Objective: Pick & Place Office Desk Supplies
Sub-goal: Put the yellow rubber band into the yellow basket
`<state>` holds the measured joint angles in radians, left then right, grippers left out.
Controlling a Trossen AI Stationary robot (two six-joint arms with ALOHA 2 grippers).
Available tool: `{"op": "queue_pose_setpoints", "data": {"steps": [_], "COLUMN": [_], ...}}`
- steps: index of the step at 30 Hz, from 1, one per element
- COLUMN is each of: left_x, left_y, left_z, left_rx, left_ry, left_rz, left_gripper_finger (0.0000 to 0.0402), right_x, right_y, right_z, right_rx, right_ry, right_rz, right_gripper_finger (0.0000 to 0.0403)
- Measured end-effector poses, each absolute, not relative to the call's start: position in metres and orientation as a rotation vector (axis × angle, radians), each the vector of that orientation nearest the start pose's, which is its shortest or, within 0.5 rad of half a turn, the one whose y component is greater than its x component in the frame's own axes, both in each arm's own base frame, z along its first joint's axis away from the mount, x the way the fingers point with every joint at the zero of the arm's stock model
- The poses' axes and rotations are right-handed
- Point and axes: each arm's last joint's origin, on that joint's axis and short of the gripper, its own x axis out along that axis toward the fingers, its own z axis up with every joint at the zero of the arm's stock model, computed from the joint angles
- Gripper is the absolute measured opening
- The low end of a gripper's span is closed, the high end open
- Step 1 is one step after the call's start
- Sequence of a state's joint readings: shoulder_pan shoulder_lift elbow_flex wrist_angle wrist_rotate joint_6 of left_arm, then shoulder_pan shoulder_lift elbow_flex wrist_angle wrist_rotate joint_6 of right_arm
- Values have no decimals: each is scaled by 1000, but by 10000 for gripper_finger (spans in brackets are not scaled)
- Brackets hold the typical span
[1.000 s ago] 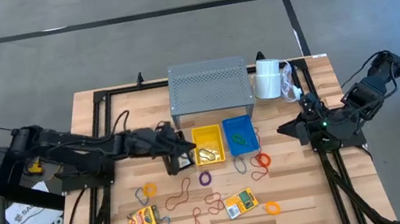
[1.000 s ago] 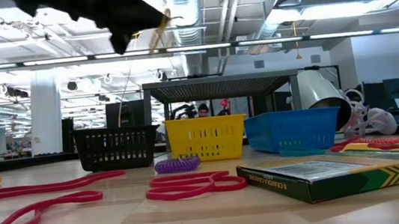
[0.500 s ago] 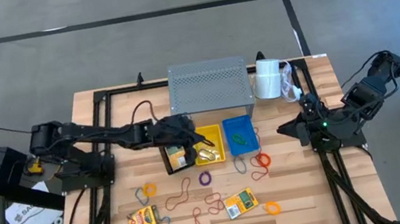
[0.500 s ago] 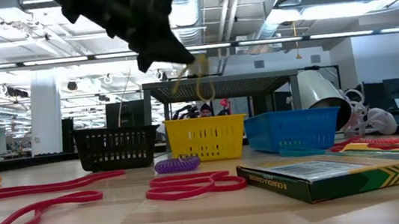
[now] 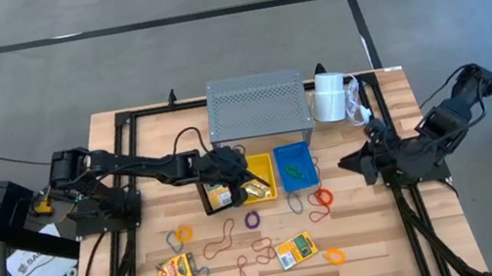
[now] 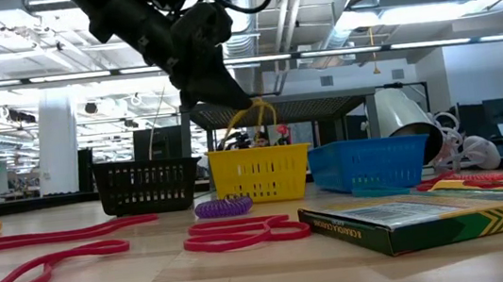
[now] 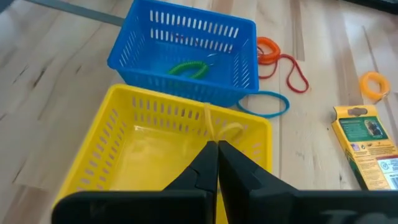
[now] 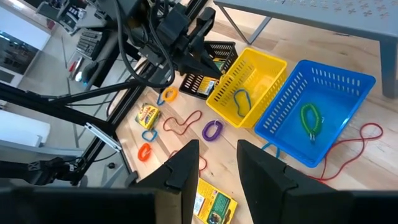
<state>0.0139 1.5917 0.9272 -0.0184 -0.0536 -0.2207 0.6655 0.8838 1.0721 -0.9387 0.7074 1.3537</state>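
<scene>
My left gripper (image 5: 245,172) hangs over the yellow basket (image 5: 256,178), shut on a thin yellow rubber band (image 6: 254,117). A black basket (image 5: 217,195) beside it holds a crayon box. The blue basket (image 5: 296,165) holds a green band (image 7: 189,67). Two yellow-and-green crayon boxes (image 5: 176,268) (image 5: 295,250) lie flat on the near part of the table among loose orange, purple, red, brown and grey bands. My right gripper (image 5: 357,163) waits open at the table's right side, right of the blue basket. My left gripper pinches the yellow band between its two shut fingertips (image 7: 216,150), coming slanting down from the table's left. The band's held end (image 7: 212,138) is right at the tips. The loop hangs slack below them, and its lower part (image 6: 270,139) dips to the yellow basket's rim.
A grey perforated metal riser (image 5: 257,105) stands behind the baskets, with a white roll (image 5: 327,97) to its right. Black frame rails run along the table's left and right sides. Loose bands (image 5: 254,252) and crayon boxes are scattered over the near half of the table.
My left gripper has moved toward the table's right, from above the black basket to above the yellow basket, and has come down a good way. It has stayed shut, and the yellow band has travelled with it and now hangs down to the yellow basket's rim.
</scene>
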Motion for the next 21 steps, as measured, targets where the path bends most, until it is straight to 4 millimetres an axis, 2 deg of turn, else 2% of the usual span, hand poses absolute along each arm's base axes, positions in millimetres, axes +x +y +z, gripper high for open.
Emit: {"op": "queue_pose_setpoints", "data": {"steps": [21], "left_x": [330], "left_y": [8], "left_z": [202], "left_rx": [-213], "left_ry": [678], "left_rz": [159], "left_gripper_finger": [1], "right_x": [132], "right_y": [80], "right_z": [349], "right_rx": [843], "right_ry": [442], "right_rz": [-407], "right_gripper_finger": [107]}}
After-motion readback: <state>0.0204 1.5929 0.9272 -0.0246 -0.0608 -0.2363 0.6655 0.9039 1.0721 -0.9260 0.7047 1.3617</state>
